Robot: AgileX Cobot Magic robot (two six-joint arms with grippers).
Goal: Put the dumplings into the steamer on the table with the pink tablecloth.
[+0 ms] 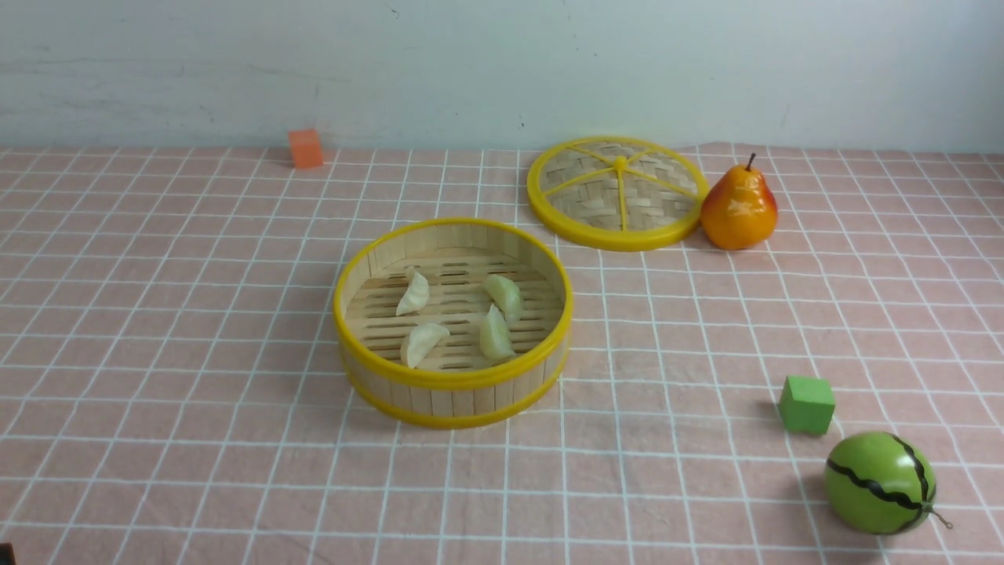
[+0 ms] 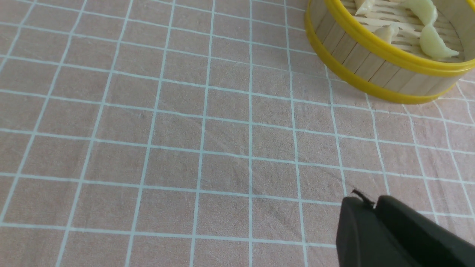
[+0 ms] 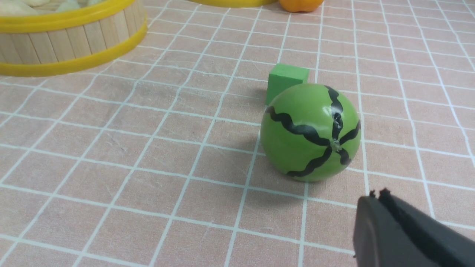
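Observation:
The round bamboo steamer (image 1: 455,396) with yellow rims stands mid-table on the pink tablecloth (image 1: 196,353). Several pale pleated dumplings (image 1: 423,343) lie on its slatted floor. Neither arm shows in the front view. In the left wrist view my left gripper (image 2: 371,204) hangs over bare cloth, jaws together and empty, well short of the steamer (image 2: 371,66) and its dumplings (image 2: 434,46). In the right wrist view my right gripper (image 3: 376,198) is shut and empty, hovering near a toy watermelon, with the steamer (image 3: 70,40) far off.
The flat woven lid (image 1: 616,192) lies behind the steamer to the right, with an orange-yellow pear (image 1: 739,208) beside it. An orange cube (image 1: 305,148) sits at the back left. A green cube (image 1: 806,404) and a toy watermelon (image 1: 880,482) sit front right.

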